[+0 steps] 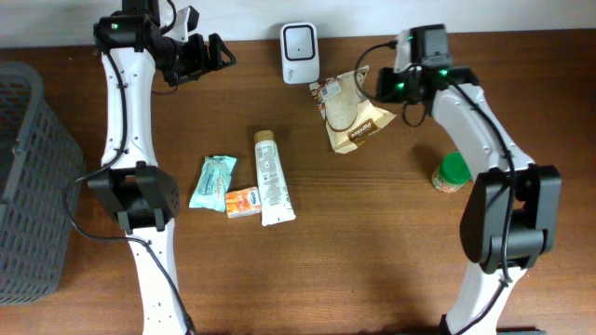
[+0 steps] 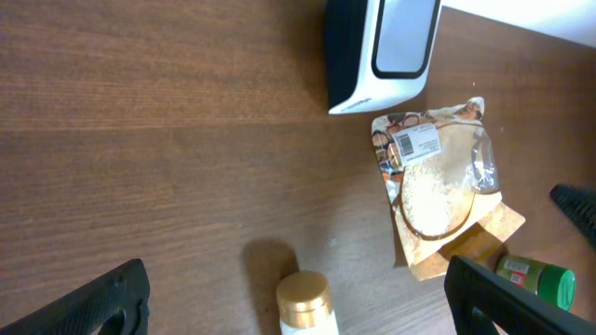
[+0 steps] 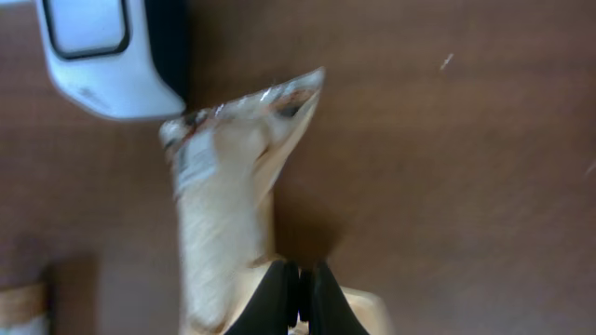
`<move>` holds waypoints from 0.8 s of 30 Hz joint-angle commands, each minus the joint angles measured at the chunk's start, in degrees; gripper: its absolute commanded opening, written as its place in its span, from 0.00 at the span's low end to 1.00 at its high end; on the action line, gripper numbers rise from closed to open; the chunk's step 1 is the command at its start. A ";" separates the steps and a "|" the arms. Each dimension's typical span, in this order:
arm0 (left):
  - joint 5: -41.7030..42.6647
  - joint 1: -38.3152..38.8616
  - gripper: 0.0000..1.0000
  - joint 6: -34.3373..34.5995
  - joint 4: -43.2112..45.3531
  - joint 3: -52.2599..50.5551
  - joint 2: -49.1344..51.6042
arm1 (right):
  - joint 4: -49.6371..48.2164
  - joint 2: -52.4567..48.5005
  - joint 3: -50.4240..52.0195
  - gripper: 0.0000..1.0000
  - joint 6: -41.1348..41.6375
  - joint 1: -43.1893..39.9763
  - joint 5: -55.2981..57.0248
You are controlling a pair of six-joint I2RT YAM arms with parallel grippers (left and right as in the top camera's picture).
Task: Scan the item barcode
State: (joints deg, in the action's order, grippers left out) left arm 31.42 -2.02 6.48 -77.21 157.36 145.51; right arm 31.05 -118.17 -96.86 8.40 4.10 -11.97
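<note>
Right gripper [image 1: 385, 88], seen from overhead, is pinched shut on nothing, above and beside the grain pouch [image 1: 349, 113], which lies just near of the white scanner [image 1: 300, 41]. The left gripper [image 1: 222, 54] hangs spread wide, empty. The brown wooden table [image 1: 372, 251] also holds a tube [image 1: 270, 177] and a jar [image 1: 452, 172], with a grey basket [image 1: 28, 186] at the left.

From the left wrist, the pouch's barcode label [image 2: 416, 141] faces up beside the scanner.

From the right wrist, blurred, the shut fingers hover over the pouch's edge.

I'd say the grasp is not yet made and the scan itself remains.

Grey basket [image 1: 26, 149], tube [image 1: 273, 181], green-capped jar [image 1: 452, 173]
</note>
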 commanded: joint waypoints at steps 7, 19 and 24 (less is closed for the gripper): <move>0.02 -0.02 0.99 -0.52 -0.04 0.83 -0.55 | -2.34 -5.84 -0.50 0.71 -12.85 -1.40 -13.00; 0.02 -0.02 0.99 -0.52 -0.04 0.83 -0.55 | -0.44 -12.87 -0.46 0.04 -10.38 -1.53 -23.26; 0.02 -0.02 0.99 -0.52 -0.04 0.83 -0.55 | 2.23 -9.09 -0.50 0.04 -3.02 -4.26 -30.93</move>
State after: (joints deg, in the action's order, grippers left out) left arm 31.42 -2.02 6.48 -77.19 157.36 145.51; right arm 31.97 -129.93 -96.86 2.13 1.02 -39.94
